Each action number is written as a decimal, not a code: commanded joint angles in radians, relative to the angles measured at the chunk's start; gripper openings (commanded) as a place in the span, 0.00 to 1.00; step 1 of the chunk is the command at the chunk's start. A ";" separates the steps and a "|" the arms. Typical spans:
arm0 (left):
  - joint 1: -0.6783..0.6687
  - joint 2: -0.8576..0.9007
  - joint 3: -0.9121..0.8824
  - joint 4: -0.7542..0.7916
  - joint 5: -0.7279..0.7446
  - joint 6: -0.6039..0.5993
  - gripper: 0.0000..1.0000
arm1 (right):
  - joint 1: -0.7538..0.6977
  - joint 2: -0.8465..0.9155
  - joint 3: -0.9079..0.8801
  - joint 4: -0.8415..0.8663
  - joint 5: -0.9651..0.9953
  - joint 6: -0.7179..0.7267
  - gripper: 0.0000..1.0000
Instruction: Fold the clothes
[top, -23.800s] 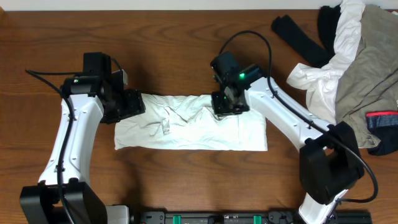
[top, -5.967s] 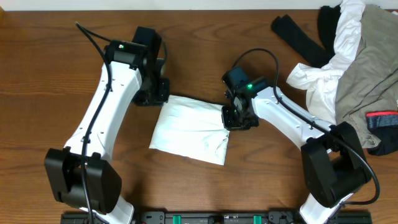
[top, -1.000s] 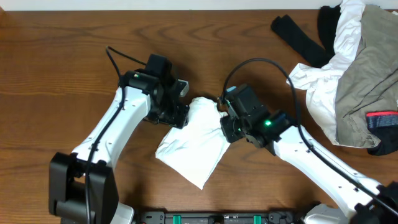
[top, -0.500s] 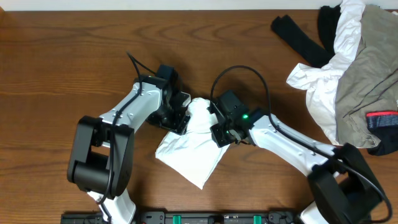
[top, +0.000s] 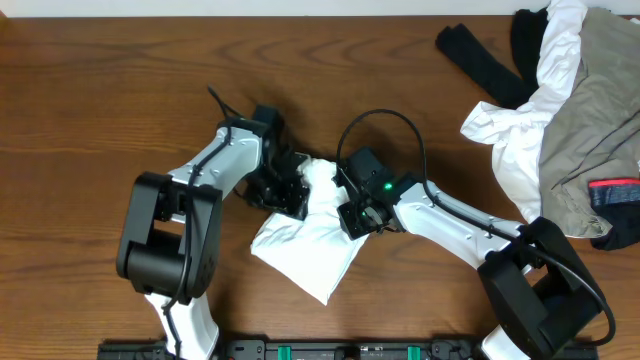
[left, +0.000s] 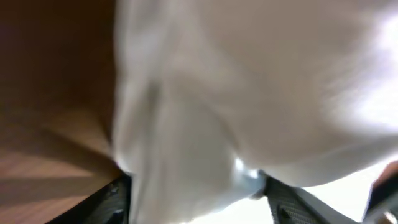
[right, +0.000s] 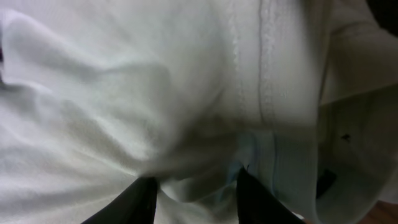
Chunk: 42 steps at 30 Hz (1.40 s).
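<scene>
A white garment (top: 305, 245) lies folded into a small slanted packet at the table's middle, its upper edge bunched up. My left gripper (top: 290, 192) is at the upper left of that bunch and my right gripper (top: 352, 215) at its upper right, close together. In the left wrist view white cloth (left: 249, 74) fills the frame and runs down between the fingers (left: 196, 186). In the right wrist view the cloth (right: 124, 93), with a stitched hem, lies between the parted dark fingers (right: 196, 186). Both grippers are partly open at the garment, the left one closing.
A pile of white, khaki and dark clothes (top: 570, 110) lies at the back right, with a black piece (top: 485, 60) stretching left from it and a red-banded item (top: 612, 190) at the right edge. Bare brown tabletop (top: 100, 100) surrounds the garment.
Both grippers have drawn closer over the garment's upper edge. The left arm has swung in toward the centre. The upper edge is more bunched; the lower part has stayed put.
</scene>
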 joint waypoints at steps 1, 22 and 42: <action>-0.009 0.070 -0.038 -0.025 0.069 0.023 0.56 | 0.005 0.006 -0.006 0.005 0.000 0.013 0.40; 0.247 -0.024 0.055 -0.081 -0.138 -0.090 0.06 | -0.072 -0.204 0.119 -0.199 0.082 -0.004 0.35; 0.509 -0.095 0.261 0.082 -0.539 0.043 0.06 | -0.200 -0.414 0.154 -0.362 0.082 -0.018 0.35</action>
